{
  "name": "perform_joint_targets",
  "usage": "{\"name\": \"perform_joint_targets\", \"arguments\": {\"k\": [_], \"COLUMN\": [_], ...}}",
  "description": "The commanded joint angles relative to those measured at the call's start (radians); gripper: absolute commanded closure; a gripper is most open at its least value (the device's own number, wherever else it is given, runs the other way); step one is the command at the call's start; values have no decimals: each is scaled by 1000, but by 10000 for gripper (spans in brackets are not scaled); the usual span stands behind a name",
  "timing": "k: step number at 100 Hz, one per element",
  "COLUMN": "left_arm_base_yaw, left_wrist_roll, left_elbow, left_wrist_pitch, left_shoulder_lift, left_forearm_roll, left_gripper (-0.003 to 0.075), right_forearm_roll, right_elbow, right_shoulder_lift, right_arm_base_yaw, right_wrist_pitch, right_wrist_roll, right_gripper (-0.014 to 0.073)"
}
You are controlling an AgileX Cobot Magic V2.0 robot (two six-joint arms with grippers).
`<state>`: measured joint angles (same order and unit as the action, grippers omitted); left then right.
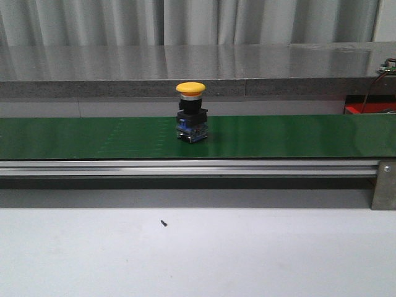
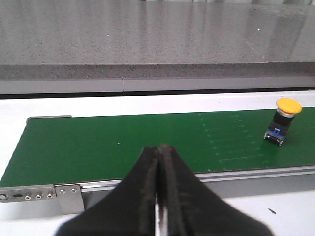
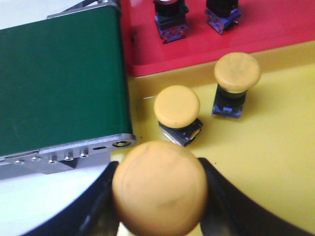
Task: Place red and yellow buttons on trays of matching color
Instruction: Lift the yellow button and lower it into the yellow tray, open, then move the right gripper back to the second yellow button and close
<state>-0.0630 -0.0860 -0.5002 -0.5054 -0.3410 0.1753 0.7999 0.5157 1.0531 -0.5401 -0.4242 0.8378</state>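
R pincer [image 3: 160, 196] clamps yel btn [image 3: 160, 189] above yel tray [image 3: 275, 162], beside 2 more; drop is straight down | L pincer [image 2: 158, 196] closed, empty; belt btn [image 1: 191, 113] upright mid-belt [image 1: 93, 137], off toward R side

4 yel btns [image 3: 160, 187], 2 trays [image 3: 275, 142], 1 belt [image 1: 93, 137]

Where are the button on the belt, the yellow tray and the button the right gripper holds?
button on the belt [image 1: 190, 88], front view, yellow cap.
yellow tray [image 3: 275, 162], right wrist view, bare floor.
held button [image 3: 160, 187], right wrist view, cap top.
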Motion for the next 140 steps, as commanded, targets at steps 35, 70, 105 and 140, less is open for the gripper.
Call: {"name": "perform_joint_targets", "arguments": {"k": [35, 70, 105, 140], "left_arm_base_yaw": [-7, -7, -7, -7], "left_wrist_roll": [-4, -4, -4, -4], "left_elbow": [-27, -27, -27, -27], "left_wrist_pitch": [79, 79, 79, 79], "left_shoulder_lift": [-7, -7, -7, -7], "left_forearm_roll": [14, 14, 14, 14], "left_gripper": [740, 740, 740, 740], "right_forearm_roll": [57, 60, 60, 41], "right_elbow": [15, 15, 38, 98], "right_shoulder_lift": [196, 262, 262, 235], "right_arm_base_yaw": [-6, -5, -5, -5], "right_wrist_pitch": [69, 107, 69, -29], "right_wrist_roll": [-1, -1, -1, -1], "right_gripper": [389, 389, 193, 130]}}
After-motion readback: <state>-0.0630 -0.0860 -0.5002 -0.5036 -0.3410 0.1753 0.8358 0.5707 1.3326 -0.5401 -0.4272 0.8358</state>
